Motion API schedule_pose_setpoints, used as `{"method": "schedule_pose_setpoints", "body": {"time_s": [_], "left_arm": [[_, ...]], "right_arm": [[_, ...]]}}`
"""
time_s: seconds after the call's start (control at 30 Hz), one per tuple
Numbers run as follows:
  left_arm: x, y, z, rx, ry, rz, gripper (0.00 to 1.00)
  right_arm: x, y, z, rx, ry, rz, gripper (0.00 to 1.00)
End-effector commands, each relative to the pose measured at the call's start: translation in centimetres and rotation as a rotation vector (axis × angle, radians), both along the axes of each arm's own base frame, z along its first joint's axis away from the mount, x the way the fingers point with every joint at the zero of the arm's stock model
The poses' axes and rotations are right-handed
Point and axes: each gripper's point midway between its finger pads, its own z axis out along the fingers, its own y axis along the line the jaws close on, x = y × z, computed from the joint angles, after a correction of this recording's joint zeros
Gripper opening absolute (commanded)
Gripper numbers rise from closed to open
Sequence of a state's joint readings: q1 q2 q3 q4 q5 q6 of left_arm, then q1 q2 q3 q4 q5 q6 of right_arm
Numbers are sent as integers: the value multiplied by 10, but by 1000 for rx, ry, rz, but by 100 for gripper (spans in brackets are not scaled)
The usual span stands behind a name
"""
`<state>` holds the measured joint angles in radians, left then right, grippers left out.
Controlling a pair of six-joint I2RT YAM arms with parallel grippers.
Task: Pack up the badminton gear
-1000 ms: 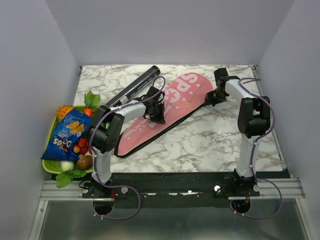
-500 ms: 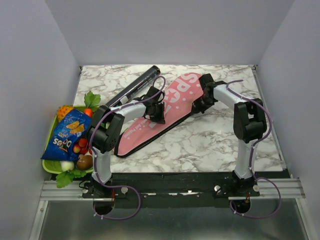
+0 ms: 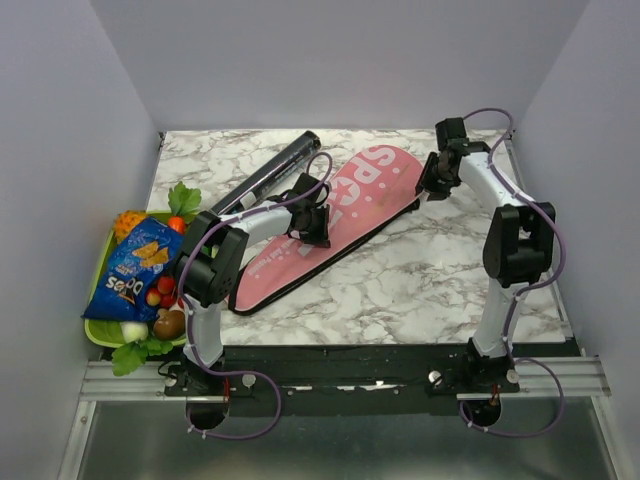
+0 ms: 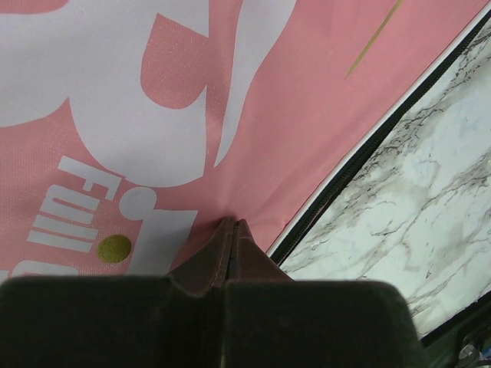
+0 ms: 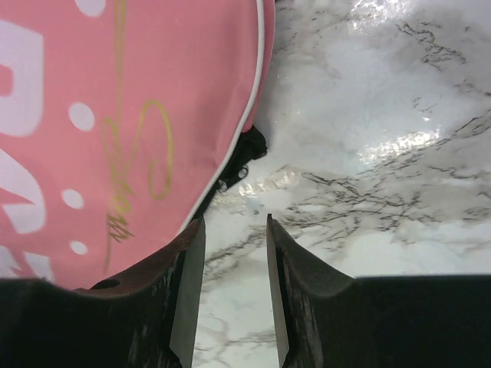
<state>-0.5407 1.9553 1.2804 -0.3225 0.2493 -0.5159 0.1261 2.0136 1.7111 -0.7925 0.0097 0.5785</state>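
Pink bag (image 3: 340, 215) lies slantwise on the surface (image 3: 420, 280), with the left pincer (image 4: 232, 226) pressed together, its tip against the fabric. We fear the spread, empty right pincer (image 5: 232, 222) could miss what looks like the small zipper pull (image 5: 244, 157), or shove the bag askew. A second ago its jaws were shut; now they stand apart at the bag's wide end.

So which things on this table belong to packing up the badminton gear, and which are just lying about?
Part of the job: pink racket-shaped fabric bag lettered SPORT; long black tube.
Just lying about: blue crinkly snack packet; green plastic tray of toy fruit.
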Motion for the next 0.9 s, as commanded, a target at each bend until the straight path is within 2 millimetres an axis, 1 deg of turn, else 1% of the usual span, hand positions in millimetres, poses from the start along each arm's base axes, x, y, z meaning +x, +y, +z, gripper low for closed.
{"method": "schedule_pose_setpoints", "body": {"time_s": [0.0, 0.07, 0.1, 0.2, 0.27, 0.33, 0.4, 0.43, 0.47, 0.5, 0.53, 0.57, 0.7, 0.77, 0.87], "left_arm": [[-24, 17, -17, 78, 69, -28, 0], [-25, 16, -17, 79, 68, -32, 0], [-26, 17, -18, 80, 71, -32, 0], [-27, 19, -19, 86, 69, -32, 0], [-30, 20, -22, 90, 73, -33, 0], [-31, 20, -23, 91, 76, -35, 0], [-31, 20, -25, 91, 76, -37, 0], [-32, 19, -25, 90, 76, -41, 0], [-33, 19, -26, 90, 78, -42, 0], [-32, 18, -26, 87, 78, -43, 0], [-33, 17, -26, 86, 81, -44, 0], [-33, 16, -26, 85, 79, -47, 0], [-32, 15, -24, 88, 75, -49, 0], [-32, 16, -23, 92, 72, -50, 0], [-33, 17, -23, 96, 72, -52, 0]], "right_arm": [[-11, -2, -5, -135, -42, 363, 46], [-20, -5, -16, -151, -16, 416, 45], [-22, -7, -19, -176, -19, 462, 44], [-30, -14, -28, -225, -24, 528, 43], [-29, -12, -27, -231, -71, 570, 43], [-23, -9, -25, -235, -115, 615, 43], [-19, -9, -26, -248, -108, 630, 43], [-11, -8, -27, -248, -105, 634, 43], [-8, -6, -29, -244, -98, 642, 43], [-9, -5, -32, -233, -71, 655, 43], [1, -2, -34, -234, -69, 661, 43], [3, -2, -36, -237, -61, 666, 43], [7, 8, -44, -234, -43, 720, 44], [8, 17, -49, -201, -38, 749, 44], [4, 24, -55, -194, -12, 789, 45]]}}
